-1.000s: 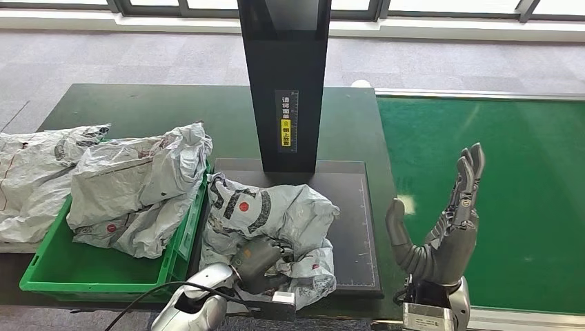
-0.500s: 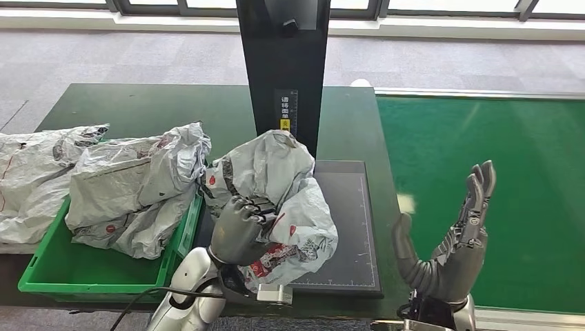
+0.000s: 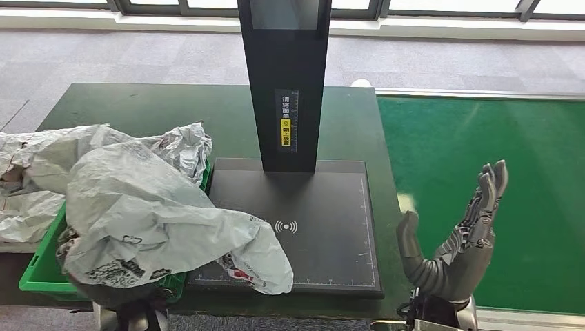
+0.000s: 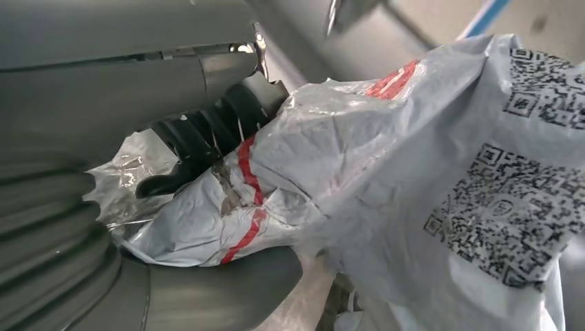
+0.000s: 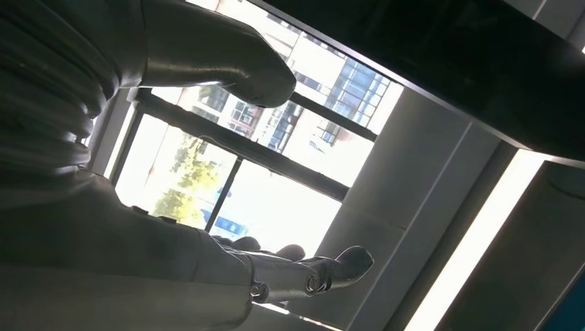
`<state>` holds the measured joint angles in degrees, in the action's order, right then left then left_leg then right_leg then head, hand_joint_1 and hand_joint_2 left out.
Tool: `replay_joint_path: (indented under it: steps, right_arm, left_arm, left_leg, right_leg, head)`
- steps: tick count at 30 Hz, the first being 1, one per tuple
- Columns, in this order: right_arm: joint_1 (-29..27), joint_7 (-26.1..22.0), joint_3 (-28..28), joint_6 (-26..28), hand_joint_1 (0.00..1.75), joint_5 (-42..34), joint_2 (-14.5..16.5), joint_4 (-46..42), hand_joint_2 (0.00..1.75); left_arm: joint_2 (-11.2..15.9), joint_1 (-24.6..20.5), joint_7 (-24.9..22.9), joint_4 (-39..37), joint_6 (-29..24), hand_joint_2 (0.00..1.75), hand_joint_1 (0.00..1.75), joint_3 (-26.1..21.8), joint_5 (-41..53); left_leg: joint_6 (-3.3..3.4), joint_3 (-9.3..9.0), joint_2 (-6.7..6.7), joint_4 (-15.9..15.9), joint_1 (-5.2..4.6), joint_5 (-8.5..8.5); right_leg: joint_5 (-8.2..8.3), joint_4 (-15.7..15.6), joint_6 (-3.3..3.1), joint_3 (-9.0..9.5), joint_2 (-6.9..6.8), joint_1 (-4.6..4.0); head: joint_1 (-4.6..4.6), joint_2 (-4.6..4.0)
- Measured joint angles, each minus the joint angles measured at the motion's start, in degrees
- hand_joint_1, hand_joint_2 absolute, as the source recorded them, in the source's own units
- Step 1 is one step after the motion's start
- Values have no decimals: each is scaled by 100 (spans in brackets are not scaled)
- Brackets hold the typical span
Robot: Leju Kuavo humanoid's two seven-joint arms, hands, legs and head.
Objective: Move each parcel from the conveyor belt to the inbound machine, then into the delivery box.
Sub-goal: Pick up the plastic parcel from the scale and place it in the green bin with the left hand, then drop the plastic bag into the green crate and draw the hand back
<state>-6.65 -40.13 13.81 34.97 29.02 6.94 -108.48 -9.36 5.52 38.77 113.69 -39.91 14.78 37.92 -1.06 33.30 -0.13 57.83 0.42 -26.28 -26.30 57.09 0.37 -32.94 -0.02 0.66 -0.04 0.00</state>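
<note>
One parcel point(image 3: 159, 221), gripped by the left hand point(image 4: 207, 148), has swung from the scanner plate point(image 3: 324, 221) over the green box point(image 3: 41, 272); the right hand point(image 3: 455, 241) stays spread, empty.

Grey carpet floor point(image 3: 138, 58) runs to sunlit windows point(image 3: 428, 7) behind a dark-green table point(image 3: 152, 110).

QR codes on the parcel point(image 4: 483, 200); the scanner post's point(image 3: 285, 83) yellow label is probably Chinese, unreadable.

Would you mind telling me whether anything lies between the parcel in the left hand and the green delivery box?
Yes: the parcel, gripped by the left hand, hangs over the green box, but other grey parcels already heap inside it, so it would land on that pile.
</note>
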Motion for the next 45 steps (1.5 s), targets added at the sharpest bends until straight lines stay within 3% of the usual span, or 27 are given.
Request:
replay_joint_path:
  steps: [4,7,14,18,21,27,32,33,35,36,37,39,45]
  right_arm:
    - [6,1,44,116,0,-61,-54,1,175]
    - [-26,1,135,259,0,-99,-130,0,175]
    - [-28,0,181,267,0,-96,-164,0,175]
    - [62,-1,203,-116,0,89,-119,2,175]
    - [101,2,203,-150,0,65,-109,3,175]
    - [111,5,203,-155,0,54,-106,5,175]
    - [170,5,203,-165,0,57,-104,8,175]
    - [184,4,203,-175,0,48,-104,10,175]
    - [215,5,203,-183,0,-13,-107,21,175]
    - [235,6,204,-165,0,-63,-113,34,175]
    - [257,7,212,-124,0,-118,-125,53,175]
    - [294,8,252,-5,0,-196,-167,99,175]
    - [282,7,310,138,0,-144,-224,187,175]
  left_arm:
    - [-155,104,0,699,0,175,175,-317,-138]
    - [-352,63,0,1238,0,175,175,-891,-394]
    - [-432,-11,0,1396,0,175,175,-1375,-563]
    - [-306,-1100,-611,-160,100,175,175,-2410,33]
    - [-49,-1700,-912,-1211,99,175,175,-2628,280]
    - [157,-2081,-1028,-2146,108,175,175,-2789,450]
    - [334,-2591,-2054,-3137,622,175,175,-2808,1668]
    - [374,-2723,-2229,-3406,738,175,164,-2809,1888]
    - [453,-2956,-2462,-3941,902,175,76,-2809,2142]
    - [492,-3055,-2531,-4195,937,131,33,-2809,2191]
    - [528,-3138,-2573,-4432,939,87,0,-2809,2203]
    - [600,-3275,-2632,-4856,879,0,0,-2809,2186]
    - [757,-3577,-2962,-5689,540,0,0,-2830,2352]
  left_leg:
    - [0,-1,0,0,0,0]
    - [0,-2,-1,0,0,0]
    - [-2,-3,-2,0,0,-1]
    - [-3,-4,-19,0,1,21]
    - [-12,-1,-9,-1,2,33]
    - [-11,2,0,0,1,32]
    - [-11,10,-16,0,1,32]
    - [-11,10,-13,0,1,33]
    - [-11,10,-7,0,1,34]
    - [-11,9,-4,0,2,35]
    - [-11,9,-3,0,2,35]
    - [-11,9,-3,0,2,36]
    - [-11,14,-7,0,2,35]
  right_leg:
    - [0,0,0,0,2,0]
    - [0,0,-1,-1,1,-1]
    - [-1,0,-2,-1,-2,-3]
    - [8,1,-5,-1,-25,-3]
    - [29,6,-15,-5,-13,-3]
    - [35,5,-14,-14,0,-2]
    - [32,2,-12,-18,-13,-2]
    - [33,3,-12,-19,-12,-2]
    - [36,5,-13,-20,-6,-2]
    - [37,6,-13,-21,-4,-2]
    - [37,6,-12,-21,-2,-2]
    - [38,7,-12,-21,-1,-2]
    - [36,7,-13,-25,-2,-3]
  head:
    - [0,0]
    - [0,0]
    - [-1,0]
    - [-1,0]
    - [0,0]
    - [-1,0]
    - [0,0]
    - [0,0]
    - [0,0]
    - [0,0]
    - [0,0]
    - [0,0]
    - [0,0]
